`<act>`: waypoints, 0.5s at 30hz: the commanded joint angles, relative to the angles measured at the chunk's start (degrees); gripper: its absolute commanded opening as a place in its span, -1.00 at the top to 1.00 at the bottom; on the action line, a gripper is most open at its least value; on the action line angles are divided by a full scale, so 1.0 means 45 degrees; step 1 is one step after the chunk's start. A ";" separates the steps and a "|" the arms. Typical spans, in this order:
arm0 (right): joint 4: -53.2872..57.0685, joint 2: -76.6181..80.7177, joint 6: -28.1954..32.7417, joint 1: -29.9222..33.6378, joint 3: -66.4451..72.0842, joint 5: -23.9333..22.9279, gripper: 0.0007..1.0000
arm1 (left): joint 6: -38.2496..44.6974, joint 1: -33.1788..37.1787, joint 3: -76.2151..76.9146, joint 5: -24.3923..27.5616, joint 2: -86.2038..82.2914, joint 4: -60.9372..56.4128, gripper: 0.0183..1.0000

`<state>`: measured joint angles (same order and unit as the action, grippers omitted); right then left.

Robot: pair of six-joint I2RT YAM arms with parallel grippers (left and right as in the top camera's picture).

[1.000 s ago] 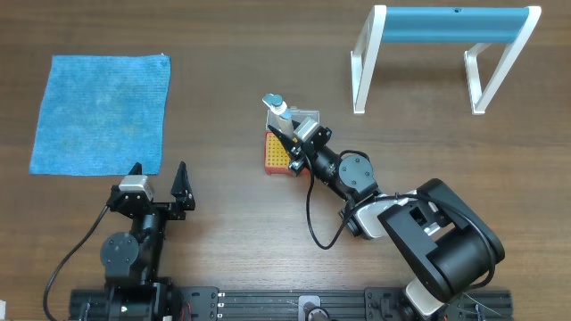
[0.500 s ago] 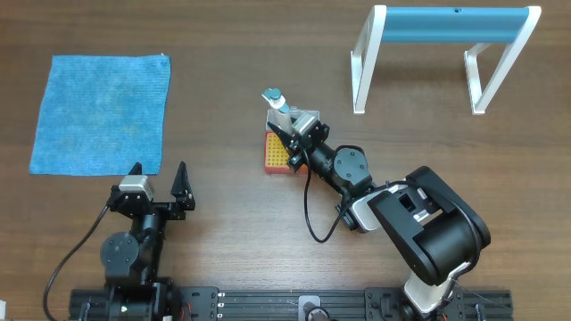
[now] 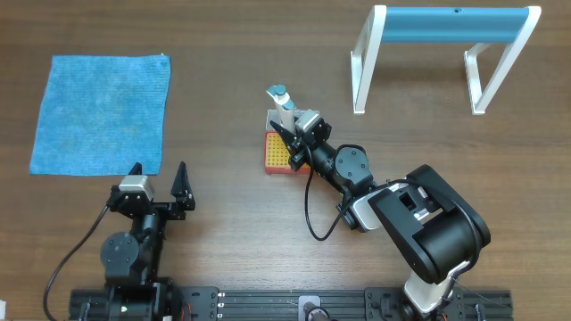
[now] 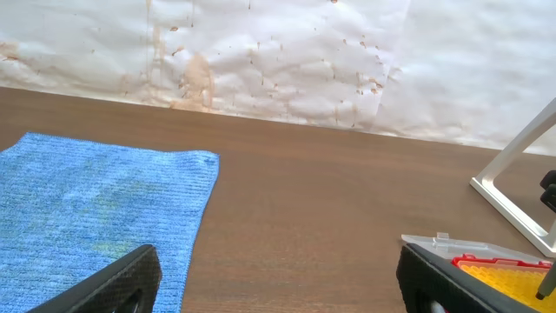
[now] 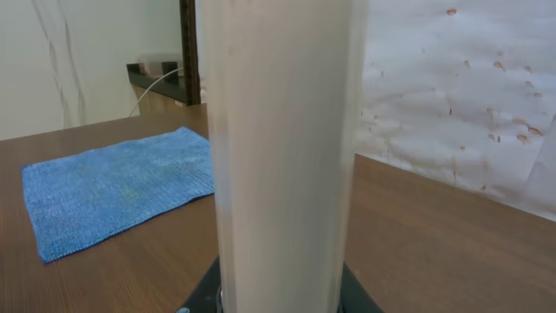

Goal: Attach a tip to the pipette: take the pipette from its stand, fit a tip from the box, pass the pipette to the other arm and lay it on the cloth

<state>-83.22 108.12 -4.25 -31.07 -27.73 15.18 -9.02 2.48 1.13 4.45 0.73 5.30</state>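
Off to the left, just beyond the left claw (image 3: 159, 169), the blue cloth (image 3: 100, 114) is spread flat on the table (image 3: 223, 232), and nothing has been laid on it. That claw is parked well above the table with its fingers (image 4: 130, 278) spread wide and nothing between them; no shift is seen in it over the last second. Well to its right, the pipette (image 3: 282, 107) is clamped roughly upright in the right claw (image 3: 290, 131), its pale body close before that claw's camera. The yellow tip box (image 3: 277, 153) sits close beneath this claw, as far as can be judged from above.

Since a second ago the pipette's head has been carried slightly farther from the arms' bases, and the right arm's bulky rear links have been swung inward. Only a small nudge is seen in the last half second. This is judged to be fine alignment over the box, so the fitting step is in hand. The pipette's lower end is hidden, so whether a tip is on cannot be told.

Farther right of the claw, the white and blue stand (image 3: 446, 27) is left bare. The handover and the cloth are yet to come.
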 commanded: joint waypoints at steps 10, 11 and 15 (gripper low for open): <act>-0.0097 0.0194 -0.0296 -0.0073 -0.0238 0.0126 0.85 | 0.0073 0.0049 -0.0087 -0.0228 -0.0083 0.0000 -0.75; -0.0083 0.0194 -0.0296 -0.0078 -0.0238 0.0126 0.85 | 0.0073 0.0049 -0.0087 -0.0228 -0.0083 0.0000 -0.75; 0.0000 0.0194 -0.0296 -0.0117 -0.0238 0.0131 0.85 | 0.0073 0.0049 -0.0087 -0.0228 -0.0083 0.0000 -0.75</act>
<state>-83.02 108.14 -4.47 -31.14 -27.73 15.20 -9.02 2.48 1.13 4.45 0.73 5.28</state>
